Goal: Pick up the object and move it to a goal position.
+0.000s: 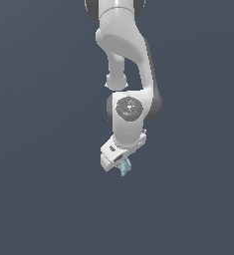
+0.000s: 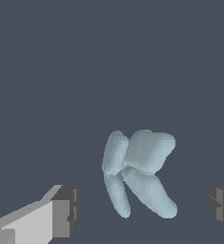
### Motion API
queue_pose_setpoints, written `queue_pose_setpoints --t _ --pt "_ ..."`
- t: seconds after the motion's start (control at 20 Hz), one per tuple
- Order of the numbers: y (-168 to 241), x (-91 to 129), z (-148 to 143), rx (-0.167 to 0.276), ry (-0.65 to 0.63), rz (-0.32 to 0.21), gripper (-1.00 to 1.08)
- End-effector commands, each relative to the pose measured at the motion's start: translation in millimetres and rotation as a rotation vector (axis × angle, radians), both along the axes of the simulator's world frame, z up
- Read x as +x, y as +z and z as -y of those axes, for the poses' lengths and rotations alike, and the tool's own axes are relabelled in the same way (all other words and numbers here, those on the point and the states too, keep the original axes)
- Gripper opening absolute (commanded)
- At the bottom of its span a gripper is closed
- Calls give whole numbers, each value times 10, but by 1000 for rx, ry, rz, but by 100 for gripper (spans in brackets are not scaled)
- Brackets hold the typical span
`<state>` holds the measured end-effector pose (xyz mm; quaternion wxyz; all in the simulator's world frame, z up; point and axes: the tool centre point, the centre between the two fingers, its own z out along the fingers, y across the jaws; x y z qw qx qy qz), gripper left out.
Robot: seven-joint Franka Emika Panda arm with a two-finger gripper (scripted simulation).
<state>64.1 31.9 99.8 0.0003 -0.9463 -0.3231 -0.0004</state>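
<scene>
The object (image 2: 139, 169) is a small pale blue-grey lumpy shape with several finger-like lobes. In the wrist view it lies between my two fingers (image 2: 66, 209), with a clear gap on each side. My gripper (image 2: 144, 209) is open around it and not touching it. In the exterior view the object (image 1: 125, 168) shows just below the white hand, partly hidden by it. My gripper (image 1: 119, 165) hangs down from the white arm, tilted a little.
The surface (image 1: 39, 199) is a plain dark blue-grey plane with nothing else on it in view. The arm's white links (image 1: 126, 45) rise above the hand.
</scene>
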Motion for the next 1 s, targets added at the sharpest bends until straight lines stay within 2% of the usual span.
queue_pose_setpoints --t 0.0,0.35,0.95 --pt "-23 16 5 -1 19 0 100" --pt "-65 16 9 -1 21 -1 100" --pt "-536 11 7 -1 26 -1 100"
